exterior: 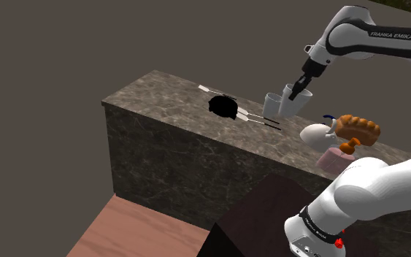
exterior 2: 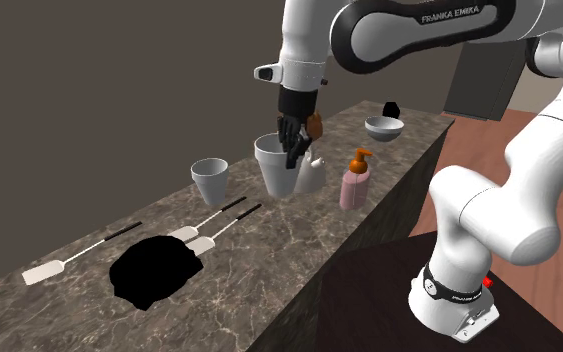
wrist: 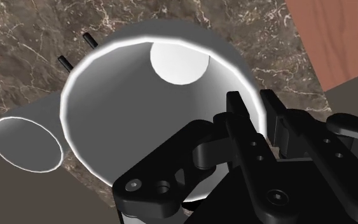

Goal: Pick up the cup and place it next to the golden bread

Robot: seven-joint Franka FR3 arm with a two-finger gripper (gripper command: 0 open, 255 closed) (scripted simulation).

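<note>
The shoulder view sits beside and behind my stand [exterior: 258, 212], looking down over the counter [exterior: 160, 98] from some way off. The second exterior view stands off the counter's end at the shoulder view's left — nearer, looking along it toward my arm [exterior 2: 399, 30]. The wrist view hangs close above the cup [wrist: 107, 114]. Both outer views share counter, cup, stand.

You're working in a home kitchen.
You can tell by the dark marble counter [exterior: 160, 95] carrying kitchen things: a loaf of bread [exterior: 357, 128], a bowl [exterior 2: 383, 127], a cup [exterior 2: 269, 170], a pump bottle [exterior 2: 355, 180] and long-handled utensils [exterior 2: 45, 270]. Below it is a wooden floor [exterior: 138, 230], behind it plain brown walls [exterior: 50, 44].
</note>
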